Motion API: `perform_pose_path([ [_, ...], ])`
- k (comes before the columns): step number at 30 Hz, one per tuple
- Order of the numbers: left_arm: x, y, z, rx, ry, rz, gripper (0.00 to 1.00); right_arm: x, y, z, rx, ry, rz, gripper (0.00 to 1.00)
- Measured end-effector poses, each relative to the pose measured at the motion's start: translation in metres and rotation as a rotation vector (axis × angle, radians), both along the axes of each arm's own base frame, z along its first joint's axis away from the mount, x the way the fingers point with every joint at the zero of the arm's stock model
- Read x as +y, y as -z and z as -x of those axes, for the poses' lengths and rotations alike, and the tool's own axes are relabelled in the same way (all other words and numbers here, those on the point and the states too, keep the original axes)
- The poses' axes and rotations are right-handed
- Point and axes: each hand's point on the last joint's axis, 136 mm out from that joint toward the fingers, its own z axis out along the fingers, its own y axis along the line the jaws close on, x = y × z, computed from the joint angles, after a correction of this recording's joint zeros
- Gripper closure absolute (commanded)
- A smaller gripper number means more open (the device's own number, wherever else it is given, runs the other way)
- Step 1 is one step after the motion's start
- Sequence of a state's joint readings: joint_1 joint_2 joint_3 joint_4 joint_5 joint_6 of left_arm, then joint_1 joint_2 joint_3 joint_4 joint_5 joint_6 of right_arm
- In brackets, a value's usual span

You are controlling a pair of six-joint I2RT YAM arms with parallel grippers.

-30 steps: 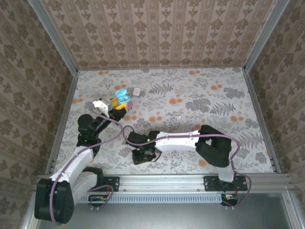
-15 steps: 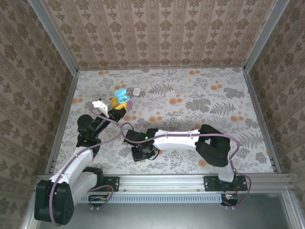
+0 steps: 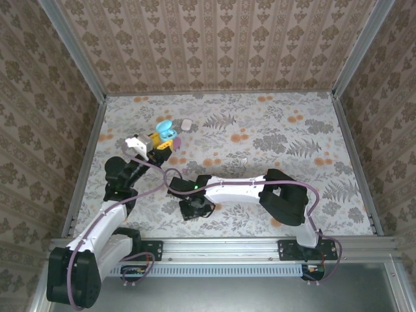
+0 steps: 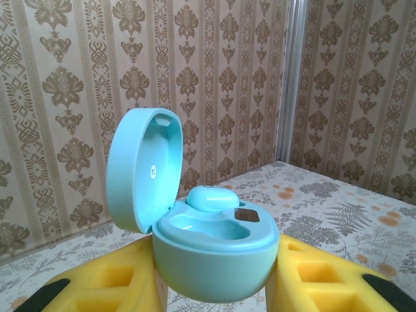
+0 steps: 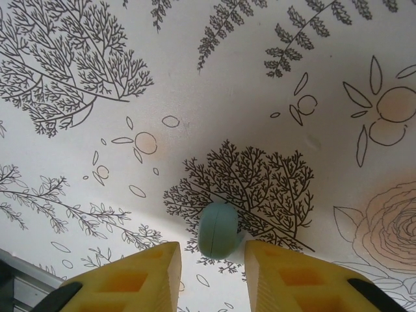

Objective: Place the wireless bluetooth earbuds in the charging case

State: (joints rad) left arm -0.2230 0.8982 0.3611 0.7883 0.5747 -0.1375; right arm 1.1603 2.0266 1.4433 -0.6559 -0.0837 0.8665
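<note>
Edging leftward, right gripper [image 5: 212, 252] over teal earbud [image 5: 218, 227]

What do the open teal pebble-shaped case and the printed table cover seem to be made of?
The open teal pebble-shaped case: apparently moulded plastic, smooth satin finish; soft highlights, rounded seamless edges. The printed table cover: perhaps matt paper or vinyl; flat botanical print, no glare.

The left arm [image 3: 110, 208] reaches forward, its yellow-fingered left gripper [image 4: 218, 276] clamped on an open teal plastic charging case [image 4: 195, 224]; the right arm [image 3: 240, 188] folds leftward, right gripper [image 5: 213, 248] pointing down, jaws slightly parted.
</note>
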Motion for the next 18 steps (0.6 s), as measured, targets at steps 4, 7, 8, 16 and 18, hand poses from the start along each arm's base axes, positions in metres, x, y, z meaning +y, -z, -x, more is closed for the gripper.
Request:
perform_pose_path([
  [4, 0.0000, 0.0001, 0.0000, -0.001, 0.000, -0.001, 0.62, -0.0001, 0.0009, 0.0002, 0.004, 0.000, 0.003, 0.67],
  [7, 0.0000, 0.0003, 0.0000, -0.001, 0.000, -0.003, 0.62, -0.0008, 0.0014, -0.0002, 0.006, 0.001, 0.008, 0.68],
  [8, 0.0000, 0.0005, 0.0001, 0.000, 0.000, -0.003, 0.62, -0.0004, 0.0015, -0.0013, 0.006, 0.003, 0.010, 0.68],
  [16, 0.0000, 0.0032, 0.0002, 0.014, 0.000, -0.006, 0.62, -0.0005, 0.0038, -0.0023, 0.013, 0.002, 0.028, 0.70],
  [18, 0.0000, 0.0040, 0.0001, 0.018, 0.000, -0.007, 0.62, -0.0009, 0.0046, -0.0021, 0.015, 0.002, 0.034, 0.70],
])
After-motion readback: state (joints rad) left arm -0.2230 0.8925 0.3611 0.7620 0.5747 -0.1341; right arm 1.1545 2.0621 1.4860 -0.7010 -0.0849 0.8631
